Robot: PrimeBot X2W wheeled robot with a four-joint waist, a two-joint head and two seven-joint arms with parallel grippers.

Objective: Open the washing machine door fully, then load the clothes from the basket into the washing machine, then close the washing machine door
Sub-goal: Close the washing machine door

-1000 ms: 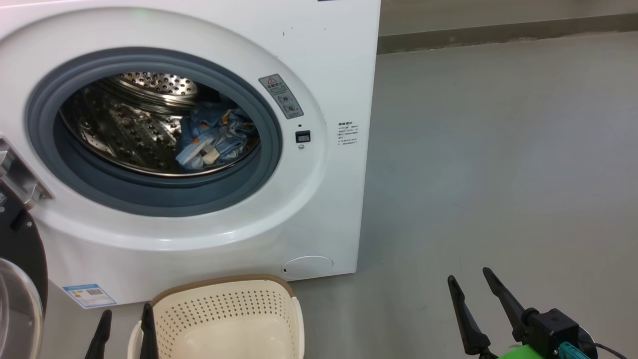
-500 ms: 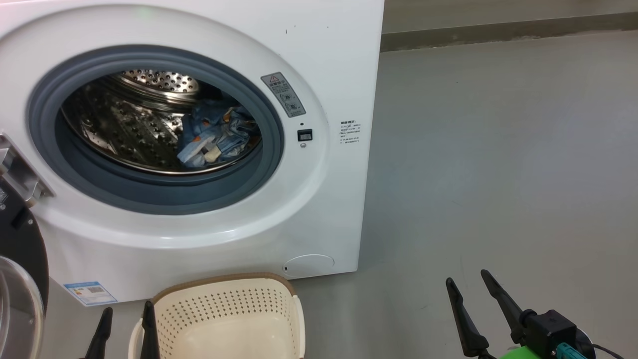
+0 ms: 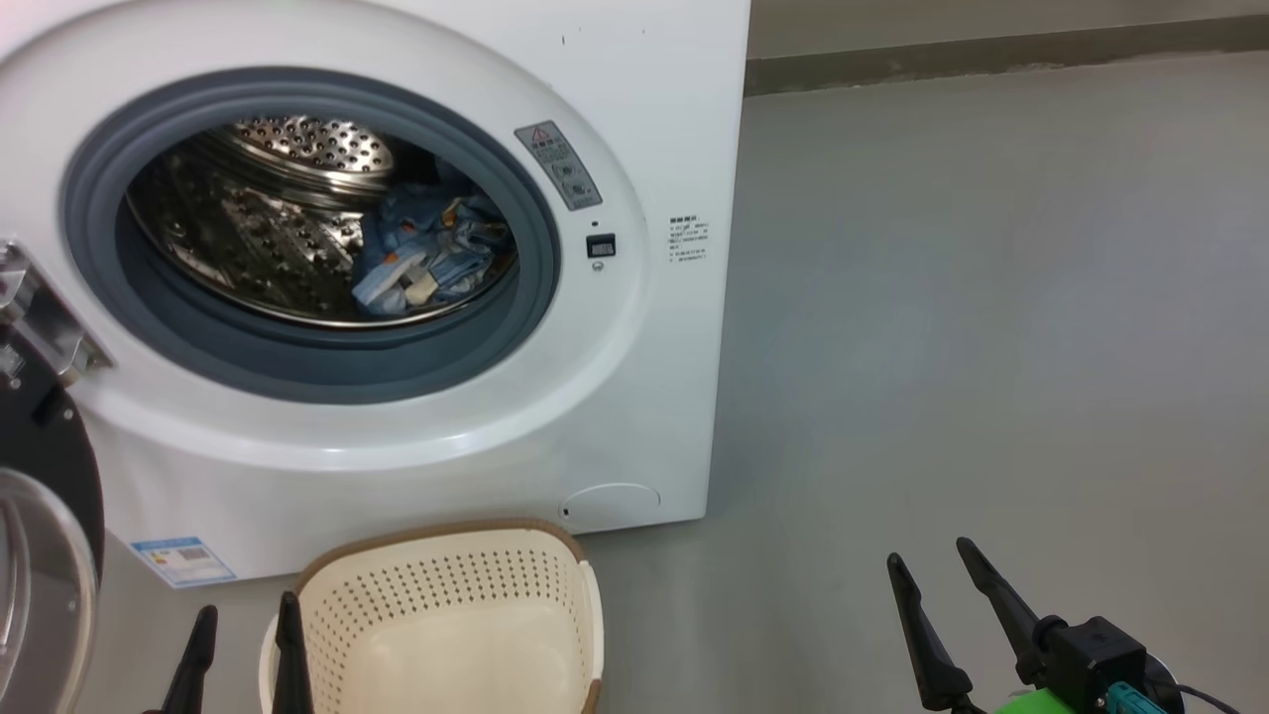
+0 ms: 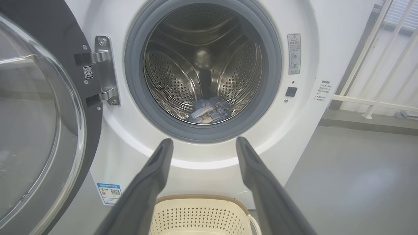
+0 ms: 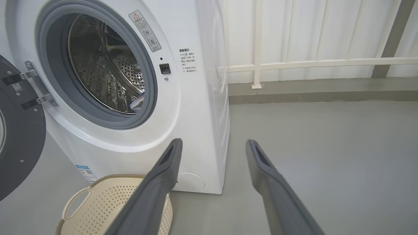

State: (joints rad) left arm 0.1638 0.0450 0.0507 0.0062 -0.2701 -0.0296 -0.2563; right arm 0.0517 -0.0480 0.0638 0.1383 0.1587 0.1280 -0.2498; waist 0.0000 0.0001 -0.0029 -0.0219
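Clothes (image 3: 426,263) lie inside the washing machine (image 3: 634,397), the basket (image 3: 446,615) before it looks empty; left tool (image 3: 247,603) and right tool (image 3: 930,550), fingers spread, hold nothing, free to close its open door (image 3: 45,585).

Door (image 4: 39,114) hangs open at washer's (image 3: 634,119) left. Blue printed clothes (image 3: 426,263) lie in drum (image 4: 169,71). Cream perforated basket (image 3: 446,585) stands upright, empty, before washer.

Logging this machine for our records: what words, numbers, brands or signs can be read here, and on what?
No word or number is legible.
Grey warning label on the washing machine front: red warning triangle; print too small.
Black printed block right of it: too small.
Blue label sticker, lower front: QR code; text blurred.
Small sticker on the washing machine door: QR code, no words.
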